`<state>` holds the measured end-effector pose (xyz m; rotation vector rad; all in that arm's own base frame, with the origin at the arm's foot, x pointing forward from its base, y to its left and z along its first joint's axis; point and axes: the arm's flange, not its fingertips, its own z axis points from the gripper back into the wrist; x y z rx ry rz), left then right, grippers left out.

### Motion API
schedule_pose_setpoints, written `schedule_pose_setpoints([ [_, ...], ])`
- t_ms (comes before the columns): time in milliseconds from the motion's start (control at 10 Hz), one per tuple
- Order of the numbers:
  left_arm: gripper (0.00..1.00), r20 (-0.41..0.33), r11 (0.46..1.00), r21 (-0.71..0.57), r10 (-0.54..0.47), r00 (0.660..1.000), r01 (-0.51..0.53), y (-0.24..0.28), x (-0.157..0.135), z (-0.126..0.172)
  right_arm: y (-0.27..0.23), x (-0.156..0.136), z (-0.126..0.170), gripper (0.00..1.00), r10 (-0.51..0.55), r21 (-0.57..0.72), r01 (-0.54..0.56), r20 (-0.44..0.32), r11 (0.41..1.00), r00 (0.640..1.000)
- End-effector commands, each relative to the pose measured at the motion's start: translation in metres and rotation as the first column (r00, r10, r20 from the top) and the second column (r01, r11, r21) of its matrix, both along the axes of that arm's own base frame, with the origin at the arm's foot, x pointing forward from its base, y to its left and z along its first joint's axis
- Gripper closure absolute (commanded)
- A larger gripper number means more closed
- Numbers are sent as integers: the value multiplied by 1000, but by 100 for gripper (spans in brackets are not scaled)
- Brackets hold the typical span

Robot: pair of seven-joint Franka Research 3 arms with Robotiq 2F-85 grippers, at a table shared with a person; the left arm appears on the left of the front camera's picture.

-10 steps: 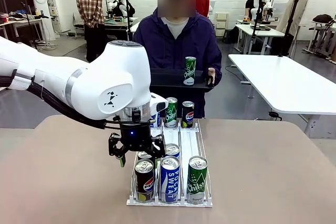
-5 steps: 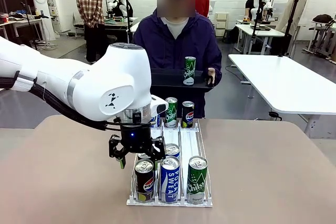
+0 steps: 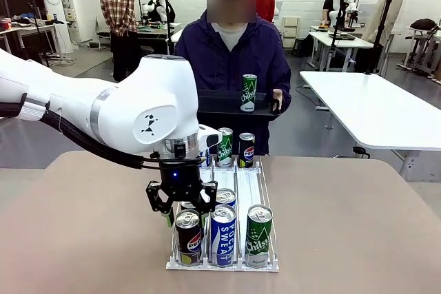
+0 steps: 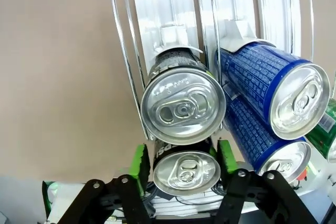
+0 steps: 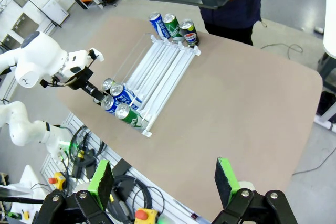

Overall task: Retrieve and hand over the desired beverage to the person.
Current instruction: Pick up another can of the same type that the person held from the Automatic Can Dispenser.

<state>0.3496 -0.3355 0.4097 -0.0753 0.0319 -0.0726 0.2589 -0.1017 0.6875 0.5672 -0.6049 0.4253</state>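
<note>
A large workshop room with white tables and other people lies behind a brown bench (image 3: 358,225). At the far side of the bench stands the person (image 3: 233,53) in a dark purple jacket, holding a black tray (image 3: 224,105) with both hands; one green can (image 3: 249,93) stands upright on the tray.

On the bench lies a white wire rack (image 3: 241,187) with three lanes that run from the robot to the person. At the far end of the rack stand three cans, and at the near end stand more: a black cola can (image 3: 188,237) in the left lane, a blue can (image 3: 222,235) in the middle lane and another green can (image 3: 258,236) in the right lane. A second black can (image 4: 186,169) stands just behind the front black one.

The left arm (image 3: 89,111) reaches over the near end of the rack. The left tool (image 3: 182,201) hangs over the left lane, and in the left wrist view its green pads (image 4: 139,162) stand on both sides of the front black can, very near to it; I cannot tell if they already grip it.

The right tool (image 5: 165,181) is high above the bench with the jaws wide apart and nothing between them.
</note>
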Motion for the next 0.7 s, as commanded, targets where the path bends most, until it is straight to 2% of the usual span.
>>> schedule_pose_setpoints([
  [0, 100, -39, 1000, -1, -8, 999, 8, 3, 0, 1, 2, 0, -3, 0, 20, 22, -20, 11, 1000, 1000],
  [100, 84, -45, 1000, 2, -6, 999, 6, 3, 0, 1, 2, 0, -3, 0, 20, 22, -20, 11, 1000, 1000],
  [300, 100, -46, 1000, 4, -2, 999, 2, 3, 1, 1, 2, 0, -3, 0, 20, 22, -20, 11, 1000, 1000],
  [500, 100, -34, 1000, -1, -16, 999, 16, 3, -1, 6, 2, 0, -3, 0, 20, 22, -20, 11, 1000, 1000],
  [600, 100, -4, 999, 16, -29, 1000, 29, 2, -3, 12, 2, 0, -3, 0, 20, 22, -20, 11, 1000, 1000],
])
